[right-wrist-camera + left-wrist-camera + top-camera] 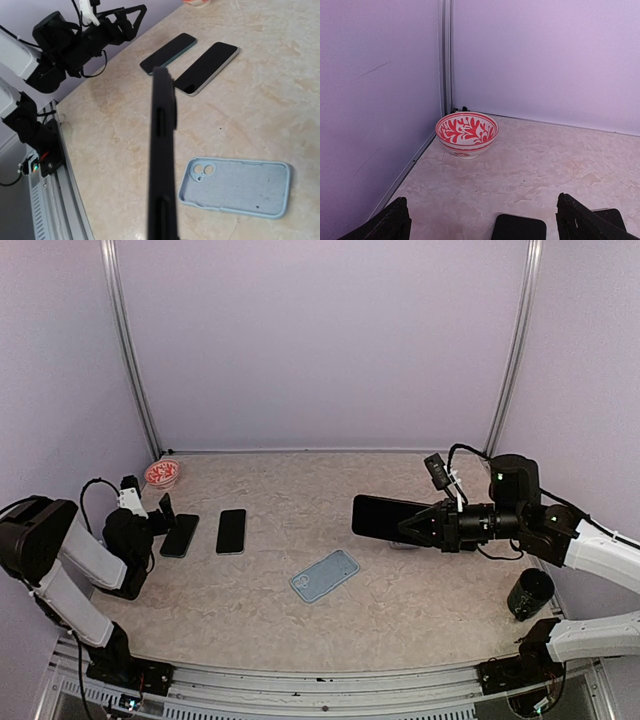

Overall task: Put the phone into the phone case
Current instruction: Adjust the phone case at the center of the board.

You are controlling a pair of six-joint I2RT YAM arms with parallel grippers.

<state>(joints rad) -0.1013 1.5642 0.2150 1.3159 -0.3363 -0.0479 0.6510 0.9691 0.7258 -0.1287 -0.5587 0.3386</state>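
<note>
My right gripper (pixel 412 527) is shut on a black phone, held above the right half of the table. The right wrist view shows it edge-on (pixel 163 150), with slots along its side. A light blue phone case (pixel 325 575) (pixel 240 187) lies open side up at the table's middle. Two dark phones lie flat at the left, one (pixel 180 535) (pixel 167 52) under my left gripper and one (pixel 231 531) (pixel 207 67) beside it. My left gripper (pixel 163 512) (pixel 485 226) is open, with the end of the nearer phone (pixel 519 229) low between its fingers.
A red-and-white patterned bowl (pixel 162 474) (pixel 467 132) stands in the far left corner by the wall rail. A black cup (pixel 529 593) stands near the right front edge, beside my right arm.
</note>
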